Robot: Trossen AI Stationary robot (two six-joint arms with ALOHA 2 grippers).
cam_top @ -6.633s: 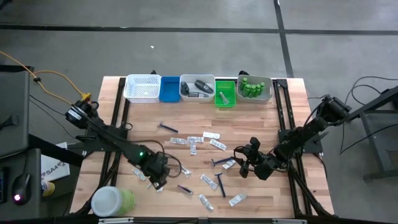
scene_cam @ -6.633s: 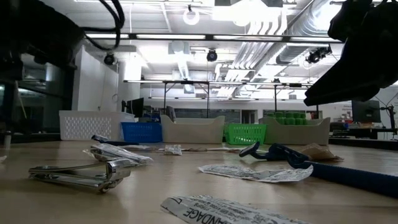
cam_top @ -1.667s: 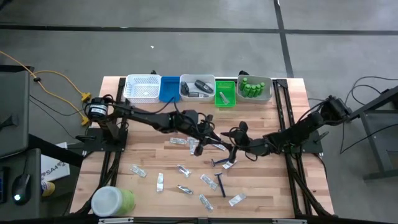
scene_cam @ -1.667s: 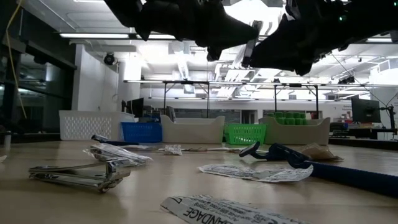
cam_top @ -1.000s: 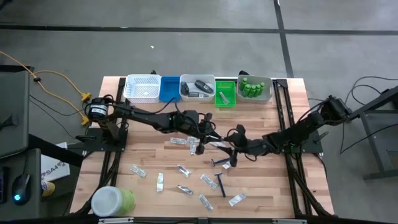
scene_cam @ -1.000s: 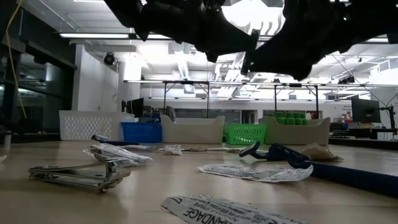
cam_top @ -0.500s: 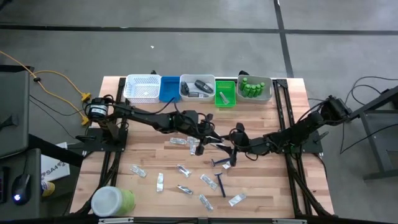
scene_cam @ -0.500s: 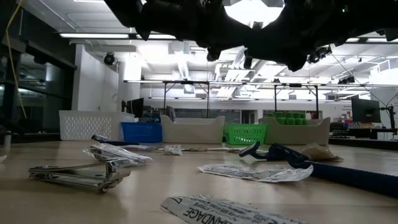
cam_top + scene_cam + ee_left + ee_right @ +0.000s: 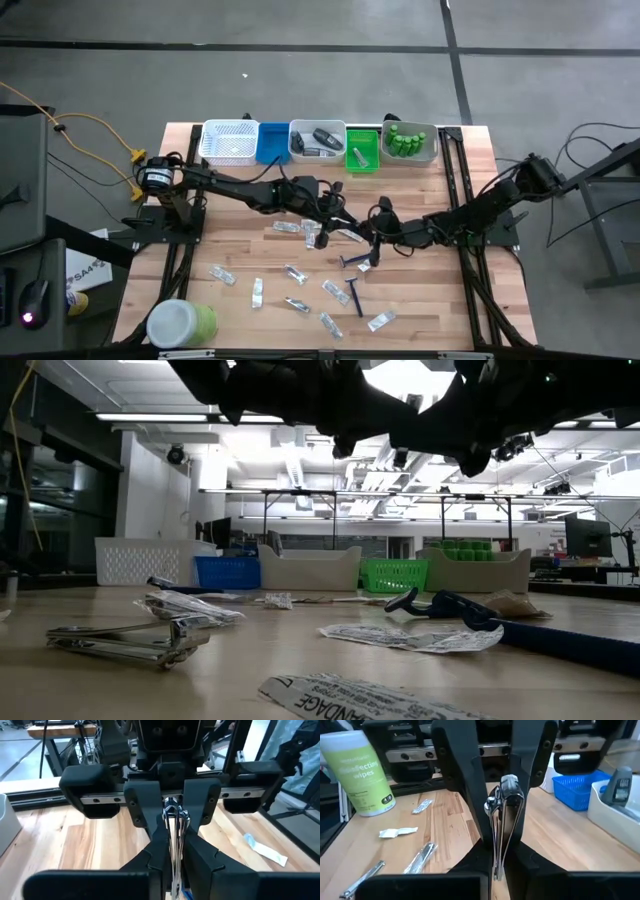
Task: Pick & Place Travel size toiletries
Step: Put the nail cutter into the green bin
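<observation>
A silvery metal nail clipper (image 9: pixel 173 827) hangs in the air above the middle of the table, between my two grippers. My left gripper (image 9: pixel 341 226) reaches in from the table's left and is shut on it. My right gripper (image 9: pixel 369 236) faces it from the table's right, also shut on it. Several flat sachets (image 9: pixel 290 228), three blue razors (image 9: pixel 354 293) and more clippers (image 9: pixel 130 640) lie loose on the wooden table (image 9: pixel 420 310). My left gripper pinches one end of the clipper (image 9: pixel 173 862) between its two fingers, coming about level from the table's left. The clipper lies along the fingers, sticks out past them and is clear of the table. My right gripper pinches the clipper's other end (image 9: pixel 496 854) between its two fingers, coming about level from the table's right. The clipper runs along the fingers on toward the left gripper and stays clear of the table.
Along the far edge stand a white basket (image 9: pixel 229 141), a blue tray (image 9: pixel 272 143), a grey tray (image 9: pixel 317 141) with dark pieces, a green tray (image 9: pixel 362 148) and a grey tray (image 9: pixel 410 141) of green bottles. A big green jar (image 9: pixel 182 323) stands at the near left corner.
My right gripper has shut on the clipper's free end; its fingers stood apart before. My left gripper has lifted the clipper off the table and brought it to my right gripper.
</observation>
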